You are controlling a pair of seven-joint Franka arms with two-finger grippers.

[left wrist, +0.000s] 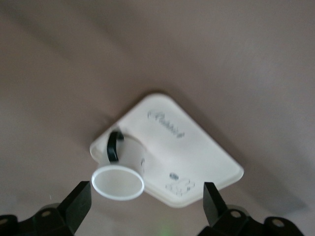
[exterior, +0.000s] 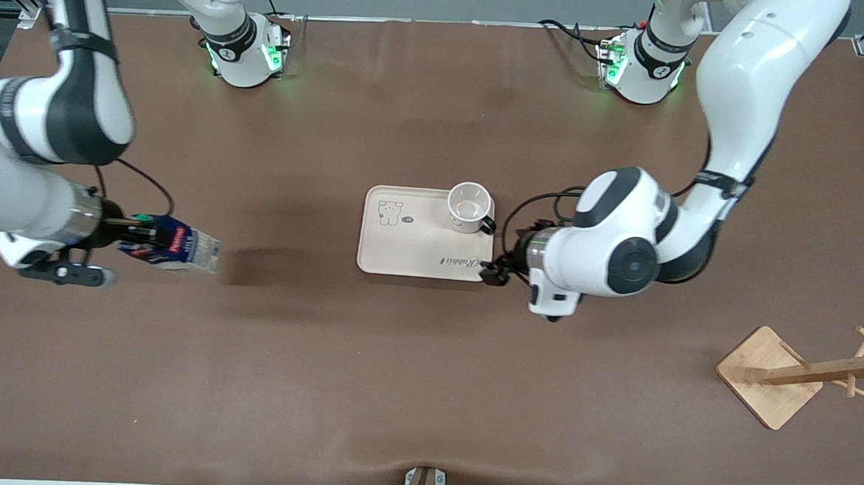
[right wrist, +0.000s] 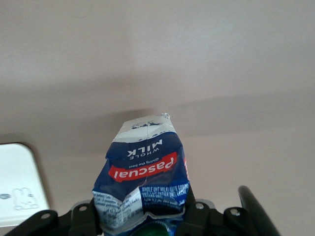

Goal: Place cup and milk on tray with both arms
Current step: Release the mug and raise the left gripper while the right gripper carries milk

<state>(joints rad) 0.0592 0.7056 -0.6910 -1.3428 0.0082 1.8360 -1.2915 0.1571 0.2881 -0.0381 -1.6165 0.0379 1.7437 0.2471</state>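
One cup on the tray, one milk carton in my right gripper.

I count one cup [exterior: 469, 207], upright on the tray [exterior: 409, 252] at the corner toward the left arm's end, one milk carton [exterior: 173, 244] and one wooden stand [exterior: 802, 374]. My left gripper [exterior: 491, 269] hangs at the tray's edge near the cup, fingers [left wrist: 78, 202] spread apart and empty. My right gripper [exterior: 125, 235] is clamped on the carton's top, holding it tilted above the table [exterior: 424, 390], well apart from the tray.
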